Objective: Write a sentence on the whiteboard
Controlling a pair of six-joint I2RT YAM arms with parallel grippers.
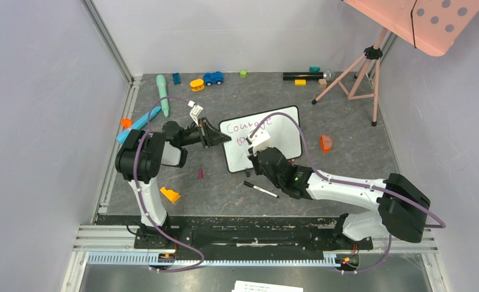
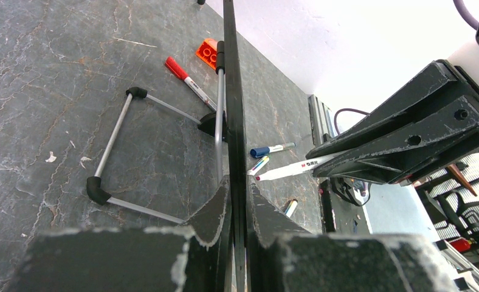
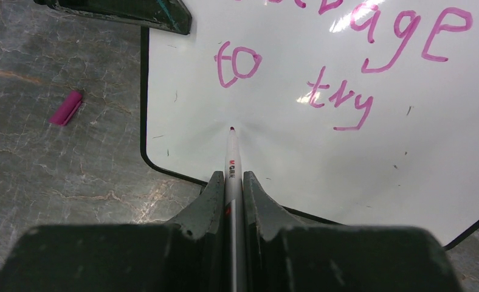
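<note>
Whiteboard [image 1: 279, 137]: small white board with rounded corners and a thin black frame; stands mid-surface between the two arms, propped on a wire stand [image 2: 112, 143] with black feet.
Surface [image 1: 346, 152]: dark grey, marbled.
Sentence [image 3: 337, 97]: pink-purple handwriting on the board's upper part; "Courage" on the top line, "to" and "try" below it.
Left end effector [image 2: 237, 188]: clenched on the whiteboard's left edge, one finger on each face.
Right end effector [image 3: 231, 182]: clenched around a marker [image 3: 232, 155], the barrel lying between both fingers; the tip is just short of the board below "to" and left of "try".
Marker print: red letters "M" and "G" just ahead of the fingers; the rest is too small to read.
Cap [image 3: 65, 108]: pink, lying on the surface near the board's left side, not touching it.
</note>
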